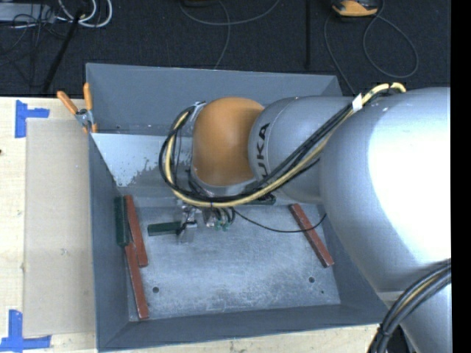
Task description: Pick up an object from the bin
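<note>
Here the gripper (188, 226) hangs under the orange wrist cover, low over the left-middle floor of the bin (221, 289). Its tip meets the right end of a short green bar (162, 229) lying flat and pointing left. Whether the gripper is apart, together or clamped on the bar, I cannot tell; the wrist and cables hide it.

The bar looks thin, flat and stiff, so likely light and not fragile. Lying flush on the metal, it offers little height to catch. A grasp across its narrow width looks the best hold. Taken at the end now under the gripper, it may tip or swing; a hold nearer the middle would carry it level.

Counted:
- Green bars: one.
- Brown strips: three, two by the left wall, overlapping and offset, and one (311, 235) of similar length on the right.
- Dark strips: one (120, 221), just beside the upper left brown strip.
- Green bits: one (221, 226) under the wrist, too small to identify.
</note>
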`<act>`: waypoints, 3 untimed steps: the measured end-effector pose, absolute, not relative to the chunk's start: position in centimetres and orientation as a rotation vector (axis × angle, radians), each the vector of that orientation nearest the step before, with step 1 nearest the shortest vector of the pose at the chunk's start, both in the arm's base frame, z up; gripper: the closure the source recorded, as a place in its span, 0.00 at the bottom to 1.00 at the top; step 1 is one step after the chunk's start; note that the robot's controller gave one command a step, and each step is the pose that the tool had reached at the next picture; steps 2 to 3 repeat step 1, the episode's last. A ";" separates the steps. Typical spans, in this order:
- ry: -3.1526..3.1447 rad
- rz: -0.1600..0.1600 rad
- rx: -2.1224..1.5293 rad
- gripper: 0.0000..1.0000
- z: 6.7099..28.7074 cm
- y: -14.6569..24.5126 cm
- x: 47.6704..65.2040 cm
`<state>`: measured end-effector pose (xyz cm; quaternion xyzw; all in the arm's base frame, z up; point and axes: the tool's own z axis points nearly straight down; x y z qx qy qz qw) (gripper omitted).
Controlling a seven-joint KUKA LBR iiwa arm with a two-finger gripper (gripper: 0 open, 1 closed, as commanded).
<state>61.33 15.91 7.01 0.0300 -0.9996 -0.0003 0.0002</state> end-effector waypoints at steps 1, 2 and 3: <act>-3.142 -0.005 0.235 1.00 21.4 20.1 59.7; -3.142 -0.005 0.235 1.00 21.4 20.1 59.7; -3.142 -0.005 0.235 1.00 21.4 20.1 59.7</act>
